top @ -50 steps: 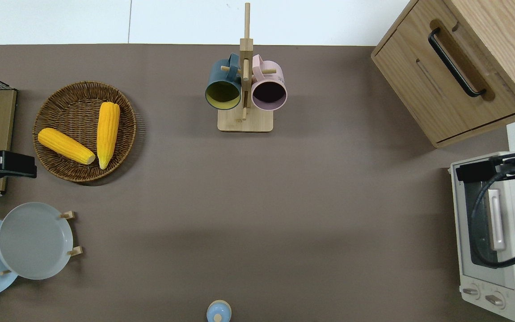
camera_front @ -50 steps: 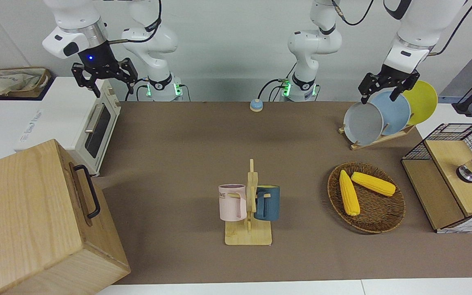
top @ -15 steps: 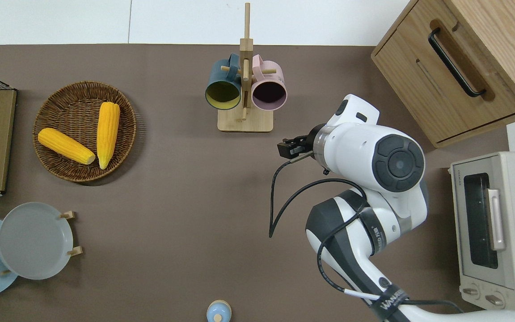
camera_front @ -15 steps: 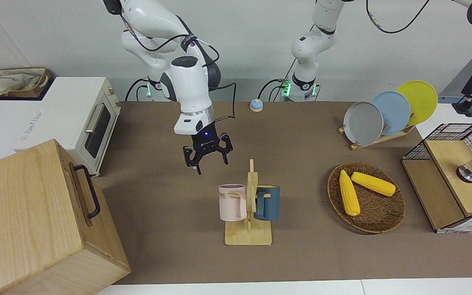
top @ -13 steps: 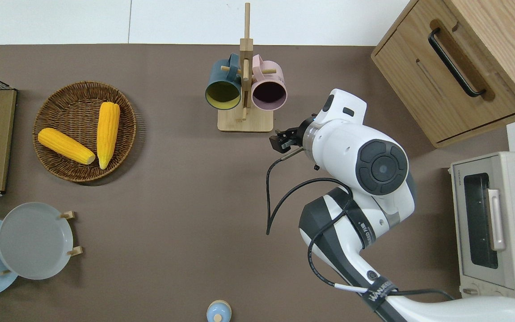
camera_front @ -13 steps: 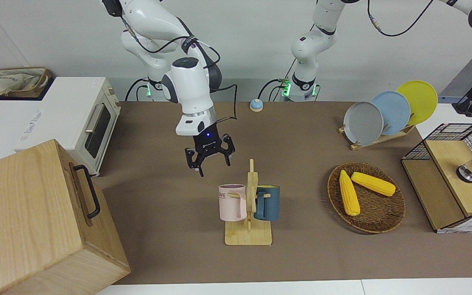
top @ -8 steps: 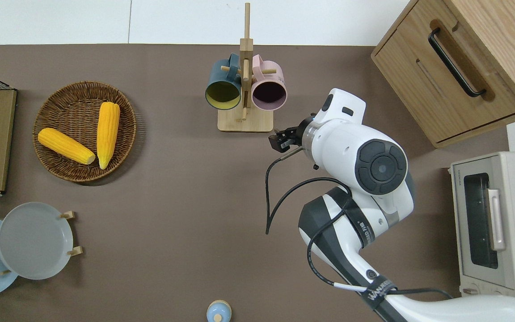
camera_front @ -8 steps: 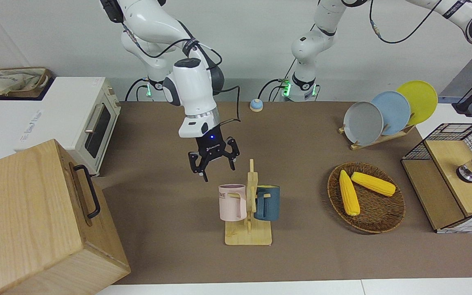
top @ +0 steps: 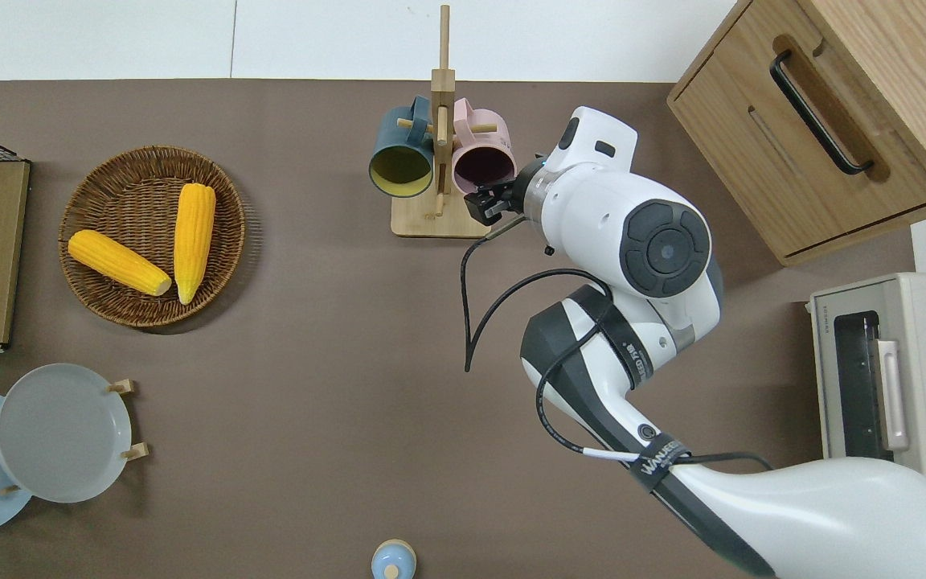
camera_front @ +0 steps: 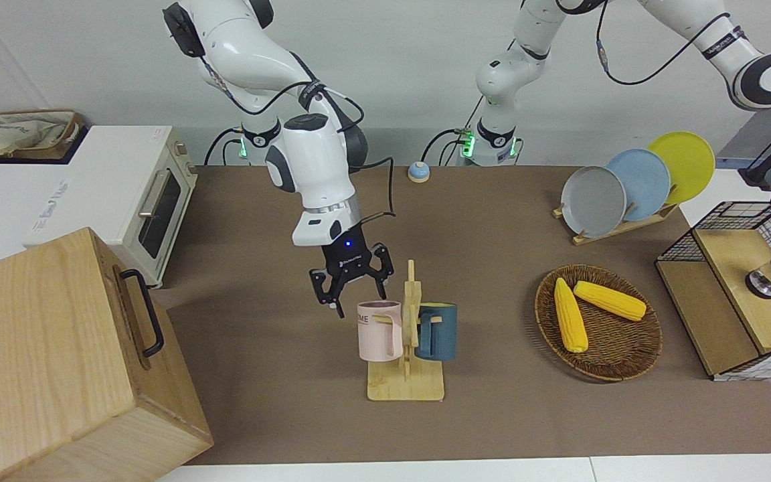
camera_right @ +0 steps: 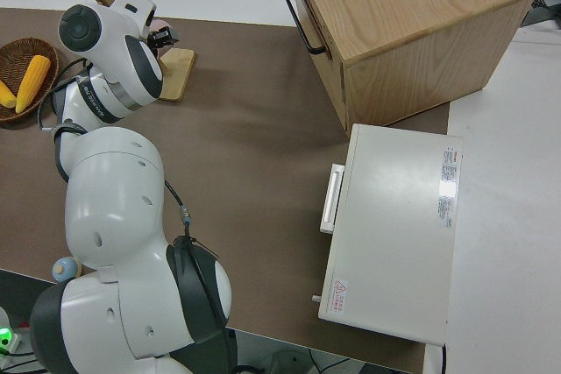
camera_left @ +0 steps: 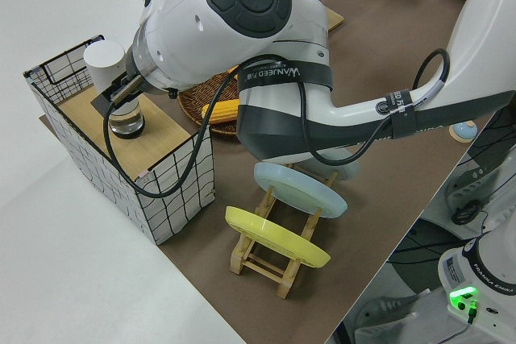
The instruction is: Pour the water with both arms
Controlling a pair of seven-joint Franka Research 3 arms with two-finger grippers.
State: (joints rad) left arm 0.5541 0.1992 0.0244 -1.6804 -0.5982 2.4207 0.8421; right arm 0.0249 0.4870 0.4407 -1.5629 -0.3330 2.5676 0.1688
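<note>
Pink mug [camera_front: 379, 331] hangs on the wooden mug rack [camera_front: 405, 388] in the lower middle of the front frame and the upper centre of the overhead frame, its mouth turned toward the robots, with a dark blue mug [camera_front: 437, 331] on the peg opposite. The step in hand looks like the fetching stage: nothing is lifted yet and no water is being poured. The right gripper [camera_front: 353, 291] hangs just above and beside the pink mug's rim, on the side toward the right arm's end of the table. Its jaws are spread wide and hold nothing. From overhead it sits at the mug's mouth, over the edge of the rack's base, close to the rim but apparently not touching it. The next move probably calls for a short drop so the jaws straddle the mug's wall. They would then close, and the mug would have to be lifted and slid off its peg without dragging the light rack along. The left gripper [camera_left: 113, 98] is at the wire-sided shelf [camera_left: 173, 191], in the upper corner of the left side frame. It is just beside a glass vessel with a white cap [camera_left: 125, 122], likely the water source. The arm's bulk hides much of it there, and it is open, but whether it is already touching the vessel cannot be told.
</note>
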